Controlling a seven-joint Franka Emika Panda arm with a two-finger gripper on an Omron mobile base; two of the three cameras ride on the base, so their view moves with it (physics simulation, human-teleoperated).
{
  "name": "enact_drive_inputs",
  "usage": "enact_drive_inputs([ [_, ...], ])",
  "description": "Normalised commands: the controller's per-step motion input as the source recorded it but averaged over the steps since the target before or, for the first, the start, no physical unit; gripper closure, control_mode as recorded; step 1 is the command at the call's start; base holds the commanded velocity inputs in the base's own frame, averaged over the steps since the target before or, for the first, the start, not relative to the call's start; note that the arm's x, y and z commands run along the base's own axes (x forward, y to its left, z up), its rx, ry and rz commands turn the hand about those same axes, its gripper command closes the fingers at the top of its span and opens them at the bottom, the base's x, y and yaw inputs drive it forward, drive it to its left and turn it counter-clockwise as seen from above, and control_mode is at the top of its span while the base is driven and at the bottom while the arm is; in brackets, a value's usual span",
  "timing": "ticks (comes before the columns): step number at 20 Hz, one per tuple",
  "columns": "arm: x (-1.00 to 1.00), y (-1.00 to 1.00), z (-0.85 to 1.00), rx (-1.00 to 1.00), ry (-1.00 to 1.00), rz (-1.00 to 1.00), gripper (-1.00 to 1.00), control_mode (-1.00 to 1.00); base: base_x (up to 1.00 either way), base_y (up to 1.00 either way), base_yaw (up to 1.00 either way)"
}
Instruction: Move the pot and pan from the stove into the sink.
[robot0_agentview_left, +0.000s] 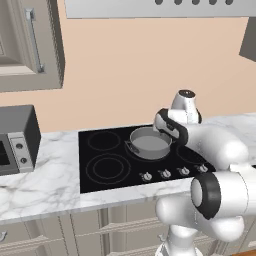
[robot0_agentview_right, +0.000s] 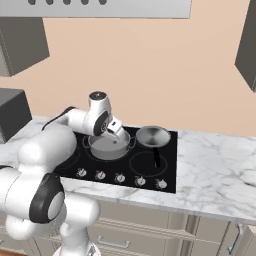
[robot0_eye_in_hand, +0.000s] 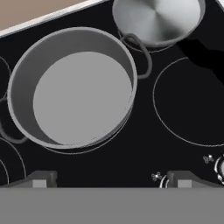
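Jaws apart and empty; gripper (robot0_eye_in_hand: 111, 180) poised above the wide round grey metal pot (robot0_eye_in_hand: 72, 87) on the black glass stove (robot0_eye_in_hand: 175, 148). Shallow grey long-handled pan (robot0_eye_in_hand: 157, 19) sits at 1 o'clock, near the pot's loop handle. Risk: an off-centre rim grasp tipping the pot into the pan.

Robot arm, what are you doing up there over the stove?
The white robot arm is reaching over the black stove. Its gripper hangs open above the grey pot, not touching it. The pot sits empty on the middle burner, and the pan with the long black handle sits on the burner beside it. Both need to go into a sink, and neither has been picked up yet.
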Motion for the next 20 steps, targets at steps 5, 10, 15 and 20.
enact_drive_inputs([
  [5, 0.25, -0.02, -0.36, 0.0, 0.0, -0.06, -1.0, -1.0, 0.0, 0.0, 0.0],
  [10, 0.27, -0.03, -0.42, 0.0, 0.01, -0.04, -1.0, -1.0, 0.0, 0.0, 0.0],
  [15, 0.25, -0.07, -0.45, 0.0, 0.0, -0.03, -1.0, -1.0, 0.0, 0.0, 0.0],
  [20, 0.25, -0.08, -0.45, 0.0, 0.0, -0.03, -1.0, -1.0, 0.0, 0.0, 0.0],
])
